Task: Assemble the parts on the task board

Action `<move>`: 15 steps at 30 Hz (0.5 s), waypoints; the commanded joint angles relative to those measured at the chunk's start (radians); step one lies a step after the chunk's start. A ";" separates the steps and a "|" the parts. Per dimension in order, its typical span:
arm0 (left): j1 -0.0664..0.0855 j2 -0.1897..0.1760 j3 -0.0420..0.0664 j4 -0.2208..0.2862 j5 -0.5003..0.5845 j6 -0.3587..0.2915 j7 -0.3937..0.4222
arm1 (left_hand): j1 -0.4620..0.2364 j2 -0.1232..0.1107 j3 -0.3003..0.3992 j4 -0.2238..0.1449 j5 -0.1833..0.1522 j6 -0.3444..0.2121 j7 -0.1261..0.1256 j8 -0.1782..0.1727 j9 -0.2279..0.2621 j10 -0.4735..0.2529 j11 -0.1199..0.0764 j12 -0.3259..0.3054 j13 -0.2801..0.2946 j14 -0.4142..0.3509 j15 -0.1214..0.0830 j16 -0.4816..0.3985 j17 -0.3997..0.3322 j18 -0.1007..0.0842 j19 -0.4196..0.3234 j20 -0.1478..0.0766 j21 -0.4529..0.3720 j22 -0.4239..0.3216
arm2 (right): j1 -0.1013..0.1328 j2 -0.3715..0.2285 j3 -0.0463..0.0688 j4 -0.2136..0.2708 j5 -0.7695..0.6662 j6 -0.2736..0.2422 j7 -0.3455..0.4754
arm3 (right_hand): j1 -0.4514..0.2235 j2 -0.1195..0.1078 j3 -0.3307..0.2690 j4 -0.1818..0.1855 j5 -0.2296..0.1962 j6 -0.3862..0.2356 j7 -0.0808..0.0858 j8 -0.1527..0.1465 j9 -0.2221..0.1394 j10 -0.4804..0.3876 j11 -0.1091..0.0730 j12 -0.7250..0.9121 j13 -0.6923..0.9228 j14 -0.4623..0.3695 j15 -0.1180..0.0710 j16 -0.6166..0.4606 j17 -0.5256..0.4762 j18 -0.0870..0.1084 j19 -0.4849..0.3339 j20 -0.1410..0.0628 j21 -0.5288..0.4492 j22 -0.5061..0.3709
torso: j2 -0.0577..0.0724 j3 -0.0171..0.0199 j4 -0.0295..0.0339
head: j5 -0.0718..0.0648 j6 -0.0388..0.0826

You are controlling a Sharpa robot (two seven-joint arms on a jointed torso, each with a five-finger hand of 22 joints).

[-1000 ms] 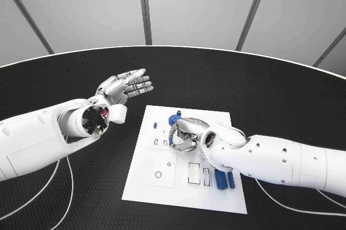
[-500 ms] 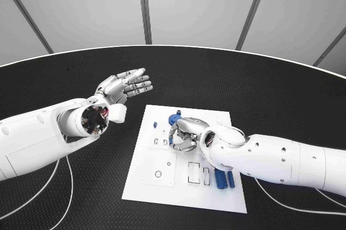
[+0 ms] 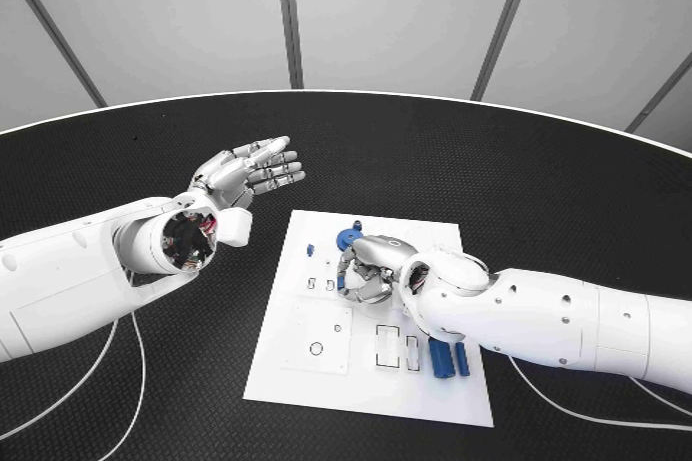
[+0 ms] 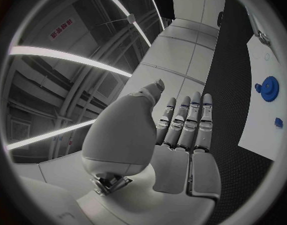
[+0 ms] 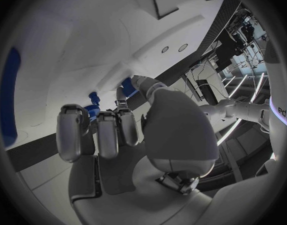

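Curling over the middle of the white rectangular task board point(image 3: 368, 381), the right silver hand point(image 3: 372, 269) has its fingers bent down onto the plate, beside a small blue gear-shaped part point(image 3: 346, 239).

From the right wrist, the bent fingers point(image 5: 109, 132) close around small blue pieces point(image 5: 93, 102) at their tips, but whether they truly pinch one I cannot tell. Two blue oblong parts point(image 3: 449, 360) lie side by side on the task board, nearer the robot than the right hand and just beside its white forearm. The left silver hand point(image 3: 254, 170) is raised off the task board's far left corner, over the black table point(image 3: 476, 151), palm open and fingers straight and close together, holding nothing; the left wrist view shows the blue gear point(image 4: 268, 89) on the board's edge.
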 commanded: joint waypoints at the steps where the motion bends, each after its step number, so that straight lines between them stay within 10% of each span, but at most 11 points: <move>1: 0.000 0.000 0.000 0.000 0.000 0.000 0.000 | -0.012 -0.002 0.003 -0.005 -0.001 -0.001 0.089 -0.006 -0.002 -0.006 -0.001 -0.006 0.000 -0.005 0.001 -0.006 0.002 0.013 0.006 0.001 -0.002 -0.002 | 0.000 0.000 0.000 0.000 0.000 0.001 0.000 | -0.007 0.000 -0.006 0.002 -0.004 -0.008 0.000 -0.004 -0.001 0.024 0.008 -0.004 0.162 0.096 0.007 -0.005 0.226 -0.011 0.042 0.007 -0.005 0.143 | 0.000 0.0003 -0.0002 | 0.000 0.000; 15: 0.000 0.000 0.000 -0.001 0.000 0.001 -0.001 | -0.013 -0.003 0.004 -0.006 -0.001 -0.005 0.090 -0.008 -0.003 -0.007 0.000 -0.007 0.000 -0.005 0.001 -0.006 0.002 0.013 0.006 0.001 -0.003 -0.002 | 0.000 0.002 0.000 -0.004 0.000 0.008 0.000 | -0.038 -0.027 -0.027 0.010 -0.022 -0.027 0.010 -0.016 -0.005 0.012 0.017 -0.017 0.151 0.095 0.015 -0.007 0.220 -0.008 0.036 0.015 -0.016 0.135 | 0.000 0.0005 0.0000 | -0.002 -0.002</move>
